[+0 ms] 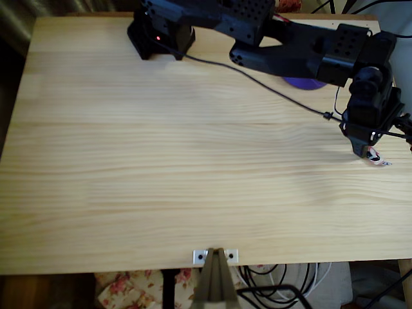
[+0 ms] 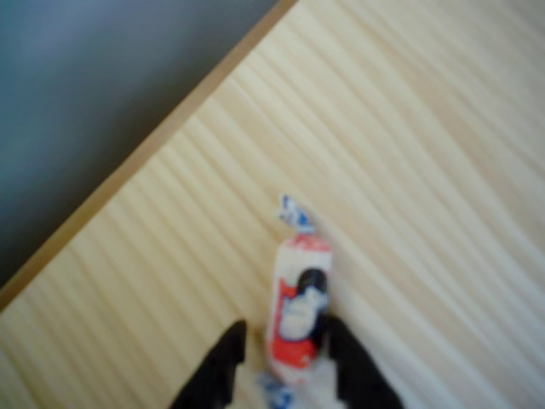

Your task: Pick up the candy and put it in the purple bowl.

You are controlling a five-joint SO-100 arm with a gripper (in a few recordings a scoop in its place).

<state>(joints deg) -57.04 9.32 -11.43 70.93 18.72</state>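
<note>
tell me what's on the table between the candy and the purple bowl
Nothing lies on the wood there. In the overhead view the candy and purple bowl are separated by bare table, though the arm and gripper hang above that stretch.

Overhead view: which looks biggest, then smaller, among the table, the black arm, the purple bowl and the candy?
1. Table.
2. Black arm.
3. Purple bowl, though the arm hides most of it, so its rank is unsure.
4. Candy, at the pincer.
</note>
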